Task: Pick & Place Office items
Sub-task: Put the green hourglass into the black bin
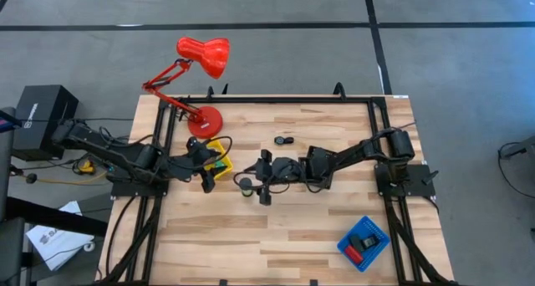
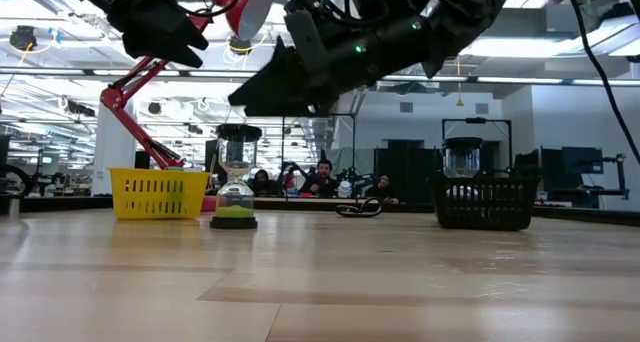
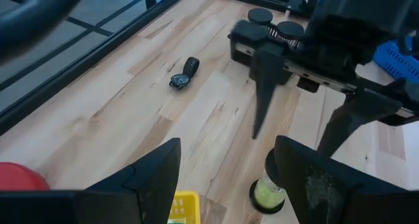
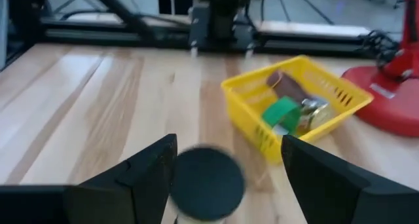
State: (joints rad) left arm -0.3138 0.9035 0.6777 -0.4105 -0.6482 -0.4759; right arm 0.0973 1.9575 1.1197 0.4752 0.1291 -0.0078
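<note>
Hourglass [image 2: 235, 174] with green sand and black end caps stands upright on the bench [image 1: 276, 227] near its middle, just beside the yellow tray [image 1: 219, 159], which sits toward the bench's left edge. In the right wrist view its black top cap lies directly between the right gripper's [image 1: 266, 179] spread fingers, which hang over it without closing on it; the low view shows that gripper above the hourglass, clear of the wood. Inside the yellow tray lie a green piece [image 4: 281, 112], a brown block and a silvery bit. The left gripper [image 1: 206, 167] hovers over that tray, its fingers released and holding nothing. A black wristwatch [image 1: 284, 140] lies flat nearer the bench's far edge, apart from both grippers. A blue tray [image 1: 364, 243] rests at the near right corner with a black block and a red block in it. A red desk lamp [image 1: 201, 68] stands at the far left corner.
</note>
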